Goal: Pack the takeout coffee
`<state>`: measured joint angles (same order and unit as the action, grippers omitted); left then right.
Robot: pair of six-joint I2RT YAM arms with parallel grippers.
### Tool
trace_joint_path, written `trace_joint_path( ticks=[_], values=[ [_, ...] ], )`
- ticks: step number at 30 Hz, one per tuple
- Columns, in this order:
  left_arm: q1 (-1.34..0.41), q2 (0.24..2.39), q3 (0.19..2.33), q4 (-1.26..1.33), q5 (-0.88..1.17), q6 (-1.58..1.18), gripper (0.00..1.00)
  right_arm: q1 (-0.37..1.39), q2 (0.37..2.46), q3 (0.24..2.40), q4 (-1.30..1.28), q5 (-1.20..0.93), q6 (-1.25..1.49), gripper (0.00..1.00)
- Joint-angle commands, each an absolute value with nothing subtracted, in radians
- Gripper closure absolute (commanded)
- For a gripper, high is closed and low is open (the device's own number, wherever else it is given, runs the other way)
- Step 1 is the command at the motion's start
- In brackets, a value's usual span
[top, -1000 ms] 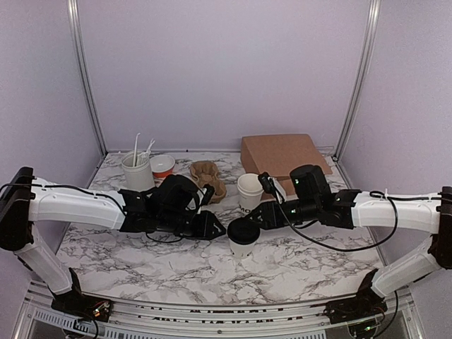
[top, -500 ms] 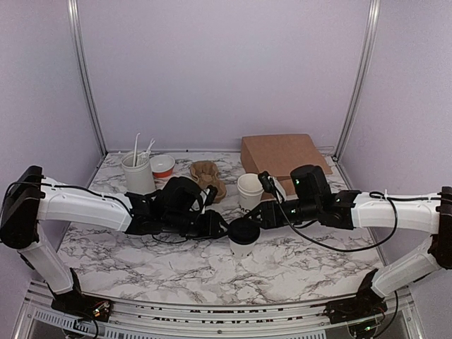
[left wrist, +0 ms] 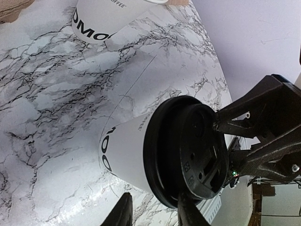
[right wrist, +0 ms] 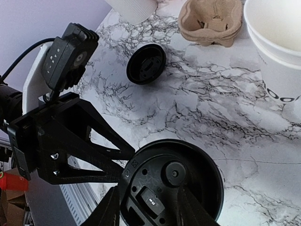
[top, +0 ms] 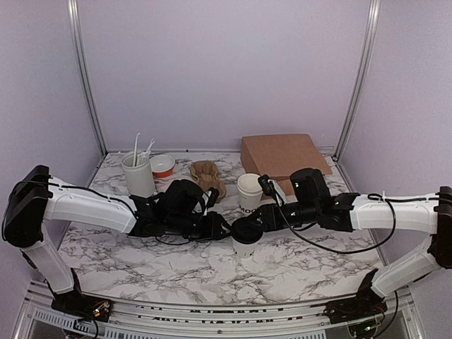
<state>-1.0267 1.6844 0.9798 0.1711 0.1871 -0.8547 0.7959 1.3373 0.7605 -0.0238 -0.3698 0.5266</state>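
The takeout coffee (top: pixel 244 246), a small white paper cup with black lettering and a black plastic dome lid, stands upright near the centre of the white marble-pattern table (top: pixel 141 261), between both arms. Right gripper (right wrist: pixel 149 209): jaws part open at the lid rim. Left gripper (left wrist: pixel 153 213): fingers straddle the rim from the opposite side; grip or clearance cannot be determined. Step in hand, by assessment: securing the cup before transfer. The next move likely requires one firm hold, a vertical lift, and placement into the brown moulded-pulp cup carrier (top: pixel 207 176) behind.

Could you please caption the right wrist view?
Right gripper at the lidded takeout coffee, left gripper opposite; loose black lid and cup carrier beyond.
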Motion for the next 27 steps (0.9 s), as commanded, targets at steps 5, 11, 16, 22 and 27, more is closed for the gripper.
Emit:
trace_joint_path(
  ticks=[5, 11, 16, 22, 27],
  values=[
    [-1.026, 1.738, 0.977, 0.173, 0.207, -0.877, 0.66, 0.806, 1.341, 0.725, 0.014, -0.37, 0.551, 0.61],
    [-1.026, 1.772, 0.99, 0.08, 0.177, -0.864, 0.66, 0.806, 1.335, 0.712, 0.017, -0.362, 0.556, 0.61],
    [-1.026, 1.798, 0.984, 0.037, 0.159, -0.851, 0.66, 0.807, 1.331, 0.701, 0.025, -0.356, 0.561, 0.61],
    [-1.026, 1.814, 0.99, 0.0, 0.132, -0.83, 0.67, 0.806, 1.327, 0.697, 0.025, -0.351, 0.565, 0.61],
    [-1.026, 1.82, 1.01, -0.034, 0.107, -0.8, 0.67, 0.807, 1.32, 0.695, 0.026, -0.35, 0.572, 0.61]
  ],
)
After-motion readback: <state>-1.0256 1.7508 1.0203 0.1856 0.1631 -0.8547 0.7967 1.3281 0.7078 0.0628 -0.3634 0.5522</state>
